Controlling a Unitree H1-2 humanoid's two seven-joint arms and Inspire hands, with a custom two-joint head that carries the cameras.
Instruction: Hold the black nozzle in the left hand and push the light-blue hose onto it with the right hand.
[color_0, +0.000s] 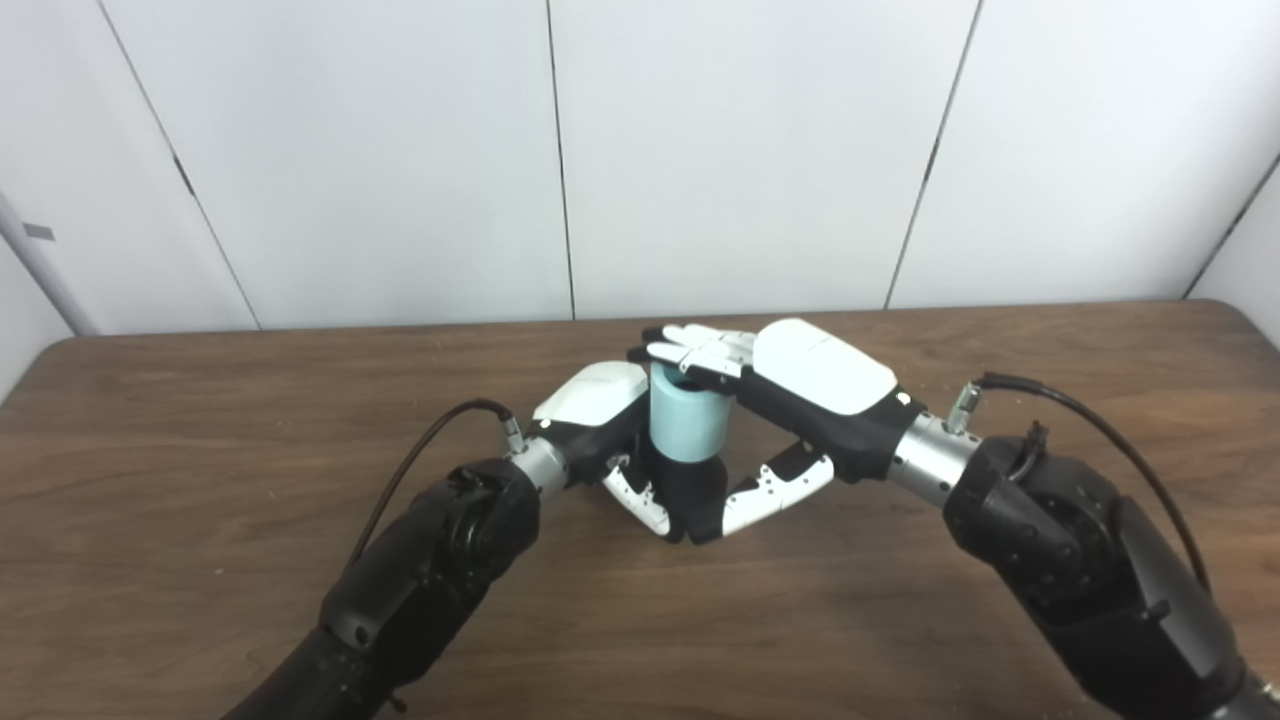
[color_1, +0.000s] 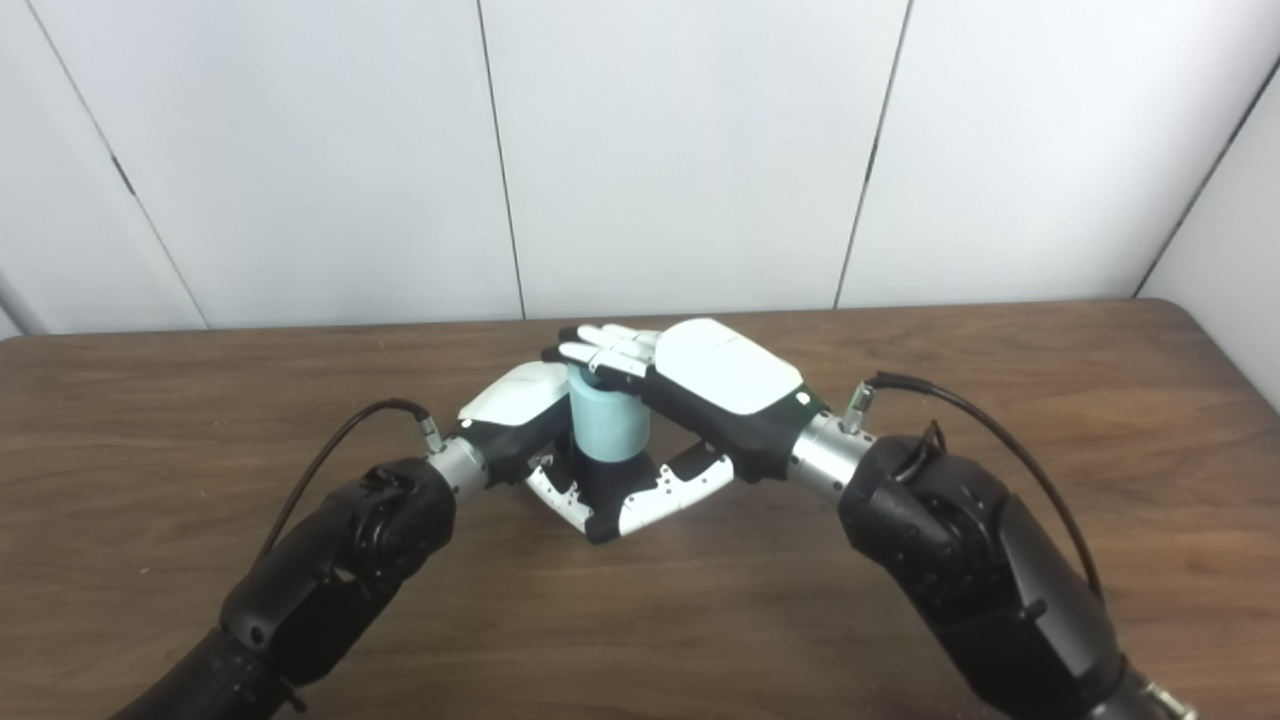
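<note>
Brown wood grain runs across the table (color_0: 200, 420) that our two arms reach over, with white wall panels (color_0: 740, 150) standing behind it.

At the left, our left arm comes up from the bottom edge, a black cable (color_0: 420, 450) looping off its wrist. Our left hand (color_0: 600, 415) sits near the middle of the table, its fingers curled around the black nozzle (color_0: 690, 495), which stands upright with its lower end close to the tabletop. We can see the thumb wrapping the front of the nozzle, so this hand grips it.

Above the nozzle, and seated on its upper end, stands the light-blue hose (color_0: 687, 425), a short upright cylinder with a dark opening at the top.

Further right, our right hand (color_0: 800, 385) lies over the hose, its fingers (color_0: 690, 350) stretched fairly flat across the top rim and touching it, while its thumb reaches down beside the nozzle. We read this as pressing on the hose more than wrapping it; whether it truly grips we cannot tell. Our right arm leaves by the bottom right corner.
</note>
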